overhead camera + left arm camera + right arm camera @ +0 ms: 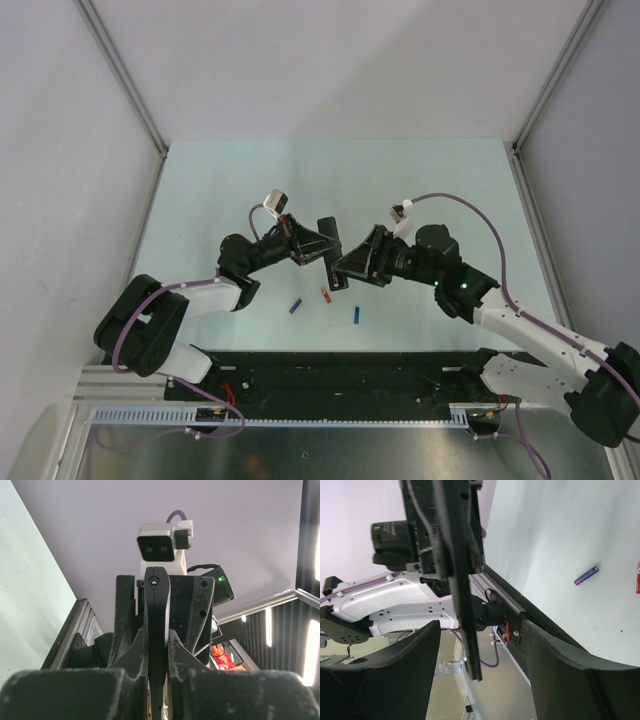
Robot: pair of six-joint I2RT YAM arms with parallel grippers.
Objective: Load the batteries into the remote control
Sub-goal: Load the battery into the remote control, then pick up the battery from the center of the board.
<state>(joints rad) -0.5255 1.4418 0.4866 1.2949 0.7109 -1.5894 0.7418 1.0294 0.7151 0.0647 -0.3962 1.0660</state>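
Left claw (157, 647) clamps the remote control (156, 605) aloft for the wide-spread right claw (481, 626); batteries (325, 294) wait at six o'clock.

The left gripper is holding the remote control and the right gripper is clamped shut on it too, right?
Not quite. The left gripper does hold the remote control, but the right gripper is open: the right wrist view shows its fingers clear of it on both sides.

The remote control (156, 600) has its middle clamped between the left gripper (156, 642) fingers. The red-orange battery (638, 578) is cut off at the right wrist view's right edge.
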